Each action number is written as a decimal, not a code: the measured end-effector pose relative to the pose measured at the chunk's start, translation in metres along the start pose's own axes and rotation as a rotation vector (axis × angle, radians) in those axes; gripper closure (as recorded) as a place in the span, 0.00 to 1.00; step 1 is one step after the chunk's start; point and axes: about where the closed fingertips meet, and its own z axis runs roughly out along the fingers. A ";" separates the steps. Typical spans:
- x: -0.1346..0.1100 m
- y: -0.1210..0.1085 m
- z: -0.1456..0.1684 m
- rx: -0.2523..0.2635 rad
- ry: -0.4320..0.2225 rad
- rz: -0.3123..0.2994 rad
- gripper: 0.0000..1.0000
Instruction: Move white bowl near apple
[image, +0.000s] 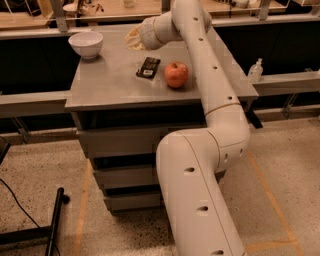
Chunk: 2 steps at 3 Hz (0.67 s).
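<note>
The white bowl (86, 44) stands upright at the far left corner of the grey table (110, 85). The red-orange apple (176, 74) sits near the table's middle right, in plain view. My gripper (132, 39) hangs above the far middle of the table, to the right of the bowl and apart from it. It holds nothing that I can see. The white arm runs from the gripper down past the apple's right side.
A flat black packet (148, 67) lies just left of the apple. A small clear bottle (255, 69) stands on a shelf to the right. Benches run along the back. A black stand leg (52, 225) lies on the floor at lower left.
</note>
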 end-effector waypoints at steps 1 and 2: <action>-0.004 0.001 0.006 0.000 -0.016 0.009 0.59; -0.006 0.004 0.012 -0.007 -0.022 0.011 0.28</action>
